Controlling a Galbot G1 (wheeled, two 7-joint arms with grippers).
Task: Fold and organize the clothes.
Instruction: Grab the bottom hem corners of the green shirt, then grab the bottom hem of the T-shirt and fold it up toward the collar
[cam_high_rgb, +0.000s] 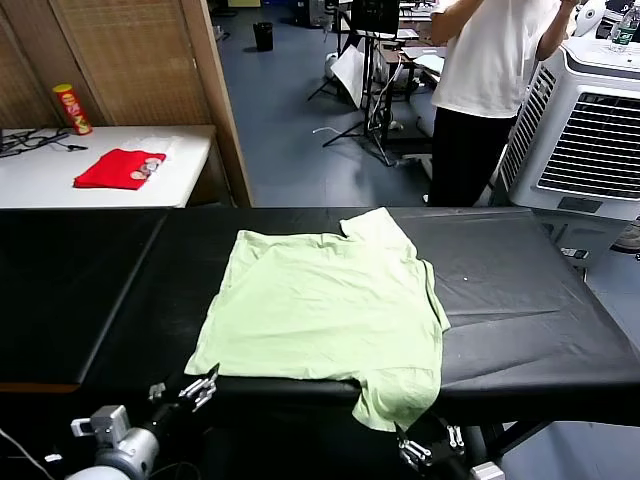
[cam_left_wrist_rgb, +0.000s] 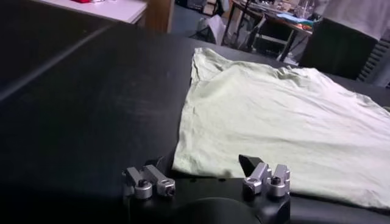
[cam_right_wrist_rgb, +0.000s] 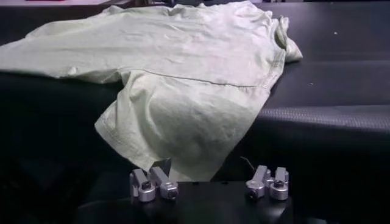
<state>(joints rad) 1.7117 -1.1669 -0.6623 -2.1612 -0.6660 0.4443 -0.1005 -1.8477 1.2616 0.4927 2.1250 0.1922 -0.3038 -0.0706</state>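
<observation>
Fingers spread, empty: left gripper (cam_high_rgb: 203, 386) at seven o'clock, right gripper (cam_high_rgb: 428, 447) at five o'clock of pale-green thin-fabric T-shirt (cam_high_rgb: 330, 300). Shirt lay unfolded on black table (cam_high_rgb: 520, 300), sleeve overhanging; folding not started.

In front of me stands a long table (cam_high_rgb: 540, 300) covered in black, with creases in the cover on its right part. One thing lies on it: a pale green T-shirt (cam_high_rgb: 325, 300), spread flat near the middle, closer to my near edge. Its collar points right, one sleeve reaches toward the far edge, and the other sleeve (cam_right_wrist_rgb: 177, 128) hangs down over the near edge on my right.
</observation>
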